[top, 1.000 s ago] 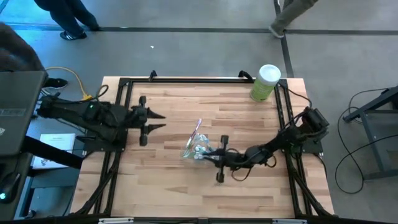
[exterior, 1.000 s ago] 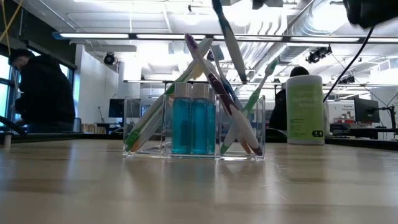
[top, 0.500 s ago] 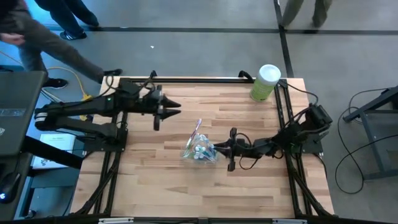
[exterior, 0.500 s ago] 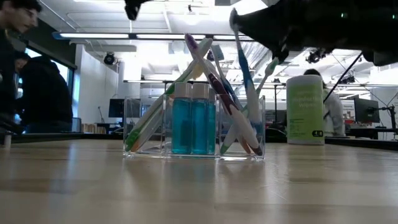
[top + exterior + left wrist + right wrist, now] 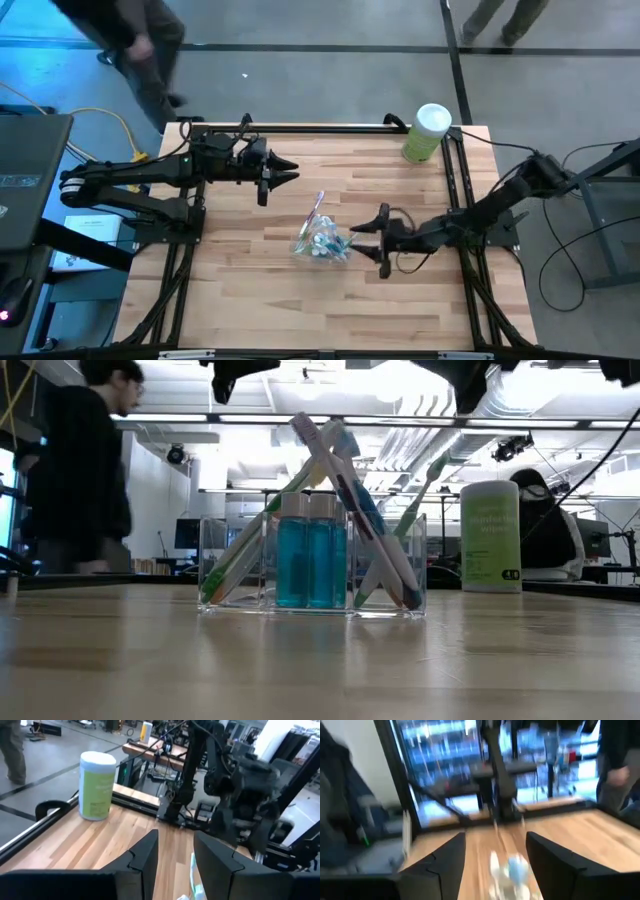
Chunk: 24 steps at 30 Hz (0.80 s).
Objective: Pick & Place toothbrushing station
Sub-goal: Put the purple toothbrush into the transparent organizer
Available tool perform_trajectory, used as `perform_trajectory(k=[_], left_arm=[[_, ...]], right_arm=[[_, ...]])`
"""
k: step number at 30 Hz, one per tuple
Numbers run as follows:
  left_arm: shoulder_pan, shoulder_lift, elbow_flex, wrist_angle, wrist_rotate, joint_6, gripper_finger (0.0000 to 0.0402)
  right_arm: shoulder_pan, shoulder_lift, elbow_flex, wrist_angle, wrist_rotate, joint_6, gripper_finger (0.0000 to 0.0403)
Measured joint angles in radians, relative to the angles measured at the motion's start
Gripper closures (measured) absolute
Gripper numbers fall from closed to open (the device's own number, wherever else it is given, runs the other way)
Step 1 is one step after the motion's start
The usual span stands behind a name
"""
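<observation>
The toothbrushing station (image 5: 322,242) is a clear plastic holder standing on its flat base mid-table. In the low view (image 5: 310,560) two teal bottles stand in its middle, and green, pink and blue toothbrushes lean in its side compartments. My right gripper (image 5: 358,236) is open, level, just right of the station and apart from it. Its wrist view shows the station (image 5: 510,870) beyond the spread fingers. My left gripper (image 5: 290,171) hovers open toward the far left of the station, pointing right, with nothing between its fingers (image 5: 175,855).
A tall pale-green canister (image 5: 428,132) with a white lid stands at the far right corner, also in the low view (image 5: 490,535). Black frame rails run along the table's left, right and far edges. People move on the floor beyond the far edge.
My right gripper has set a blue toothbrush into the station's right compartment, let go of it and drawn back toward the table's right edge. The brush now leans there with the others. My left gripper has swung toward the far edge and rightward.
</observation>
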State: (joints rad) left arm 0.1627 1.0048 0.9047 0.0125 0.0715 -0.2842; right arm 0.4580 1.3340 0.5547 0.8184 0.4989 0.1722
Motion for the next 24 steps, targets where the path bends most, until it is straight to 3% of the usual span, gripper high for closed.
perform_trajectory(k=[2,5,8,12,18,24], left_arm=[[-0.006,-0.001,0.0,0.002,-0.001,-0.001,0.028],[-0.013,0.008,0.0,-0.008,-0.016,-0.002,0.028],[-0.008,0.009,0.001,-0.099,-0.025,-0.076,0.028],[0.055,0.047,0.0,-0.269,-0.038,-0.22,0.028],[0.084,0.196,0.004,-0.265,-0.043,-0.249,0.028],[0.085,0.397,0.001,-0.257,-0.053,-0.327,0.028]], right_arm=[[0.0,0.005,0.022,-0.08,0.001,-0.014,0.0201],[0.007,0.002,0.072,-0.063,0.002,-0.051,0.0199],[0.043,-0.034,0.135,-0.105,0.063,-0.126,0.02],[0.081,-0.108,0.291,-0.365,0.171,-0.111,0.0203],[0.111,-0.126,0.546,-0.803,0.298,-0.008,0.0204],[0.101,-0.094,0.66,-0.901,0.317,0.006,0.0204]])
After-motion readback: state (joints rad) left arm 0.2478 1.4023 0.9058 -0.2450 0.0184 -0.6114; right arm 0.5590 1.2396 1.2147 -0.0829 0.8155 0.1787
